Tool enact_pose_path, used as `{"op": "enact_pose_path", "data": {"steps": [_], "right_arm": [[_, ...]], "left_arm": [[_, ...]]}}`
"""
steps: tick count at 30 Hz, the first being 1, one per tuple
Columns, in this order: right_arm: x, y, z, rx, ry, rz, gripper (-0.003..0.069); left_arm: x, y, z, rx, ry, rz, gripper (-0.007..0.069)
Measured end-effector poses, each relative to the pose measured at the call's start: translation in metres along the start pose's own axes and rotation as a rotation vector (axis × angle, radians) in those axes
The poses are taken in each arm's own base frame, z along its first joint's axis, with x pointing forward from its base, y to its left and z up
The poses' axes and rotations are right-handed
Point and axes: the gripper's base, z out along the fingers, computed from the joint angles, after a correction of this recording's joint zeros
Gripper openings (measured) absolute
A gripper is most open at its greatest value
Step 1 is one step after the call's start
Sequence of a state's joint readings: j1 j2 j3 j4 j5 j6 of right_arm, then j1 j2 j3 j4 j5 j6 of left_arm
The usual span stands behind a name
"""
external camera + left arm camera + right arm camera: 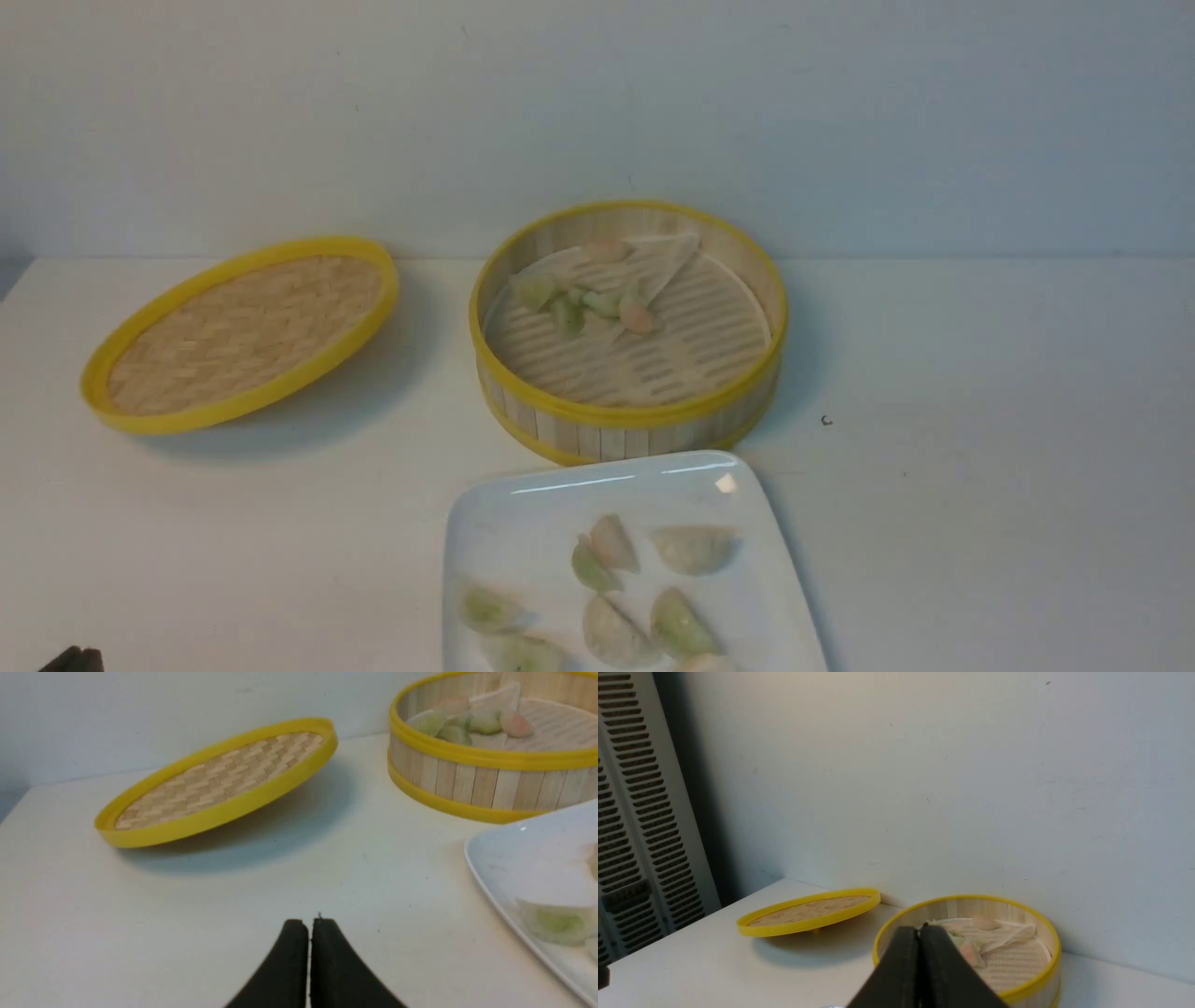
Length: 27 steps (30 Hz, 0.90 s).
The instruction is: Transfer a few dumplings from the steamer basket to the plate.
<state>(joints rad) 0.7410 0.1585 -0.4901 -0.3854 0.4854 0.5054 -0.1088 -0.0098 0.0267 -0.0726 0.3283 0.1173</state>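
left gripper closed, empty, right gripper likewise

Each pincer, left pincer and right pincer, has matte black, smoothly curved, tapering fingers.

The front view looks forward and down over the white table. The left wrist view sits low and near, facing mainly the tilted lid; the right sits higher, facing the wall. All three views share the round yellow-rimmed bamboo steamer basket.
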Motion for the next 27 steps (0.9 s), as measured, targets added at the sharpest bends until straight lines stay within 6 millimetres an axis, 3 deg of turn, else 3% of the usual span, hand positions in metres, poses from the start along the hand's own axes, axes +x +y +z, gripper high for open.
{"op": "enact_pose_path", "data": {"steps": [27], "right_arm": [[-0.0001,-0.0001,0.0,0.001,-0.002,-0.009,-0.0013]], "left_arm": [[0.0053,-0.0005,0.0001,0.006,0.052,0.001,-0.0006]]}}
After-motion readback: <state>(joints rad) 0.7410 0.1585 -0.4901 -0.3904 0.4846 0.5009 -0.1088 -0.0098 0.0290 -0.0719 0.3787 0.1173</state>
